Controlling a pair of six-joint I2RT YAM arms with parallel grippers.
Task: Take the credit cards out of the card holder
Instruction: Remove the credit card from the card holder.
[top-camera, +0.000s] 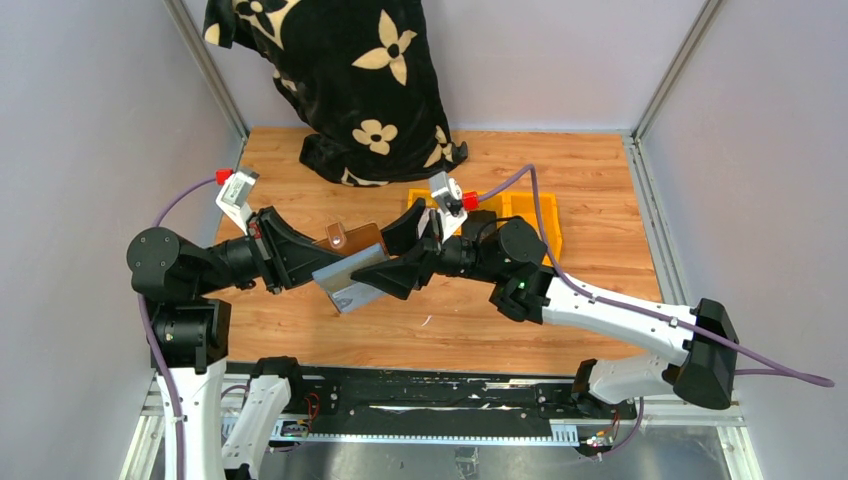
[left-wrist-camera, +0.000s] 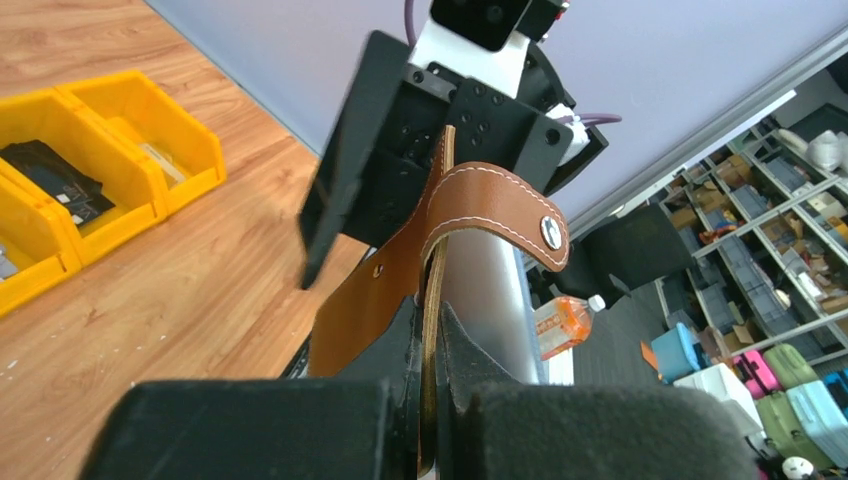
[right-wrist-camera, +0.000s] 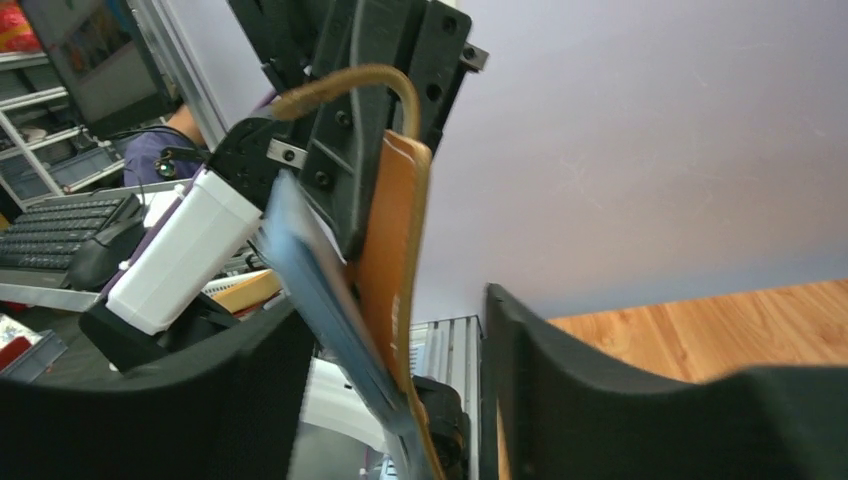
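My left gripper (top-camera: 322, 255) is shut on the edge of the brown card holder (top-camera: 352, 240) and holds it above the table. In the left wrist view its jaws (left-wrist-camera: 432, 380) pinch the leather edge, with the tab (left-wrist-camera: 500, 205) curling over the top. A pale grey-blue flat layer (top-camera: 345, 282) fans out below the holder; I cannot tell whether it is a credit card or the inner sleeve. My right gripper (top-camera: 390, 250) is open, with one finger on each side of the holder. In the right wrist view (right-wrist-camera: 395, 395) the brown flap (right-wrist-camera: 395, 250) and grey-blue layer (right-wrist-camera: 320, 290) stand between its fingers.
Yellow bins (top-camera: 520, 215) stand behind the right gripper; in the left wrist view they (left-wrist-camera: 110, 190) hold dark items. A black flowered cloth (top-camera: 350, 80) lies at the back of the table. A small white scrap (top-camera: 427, 321) lies on the wood.
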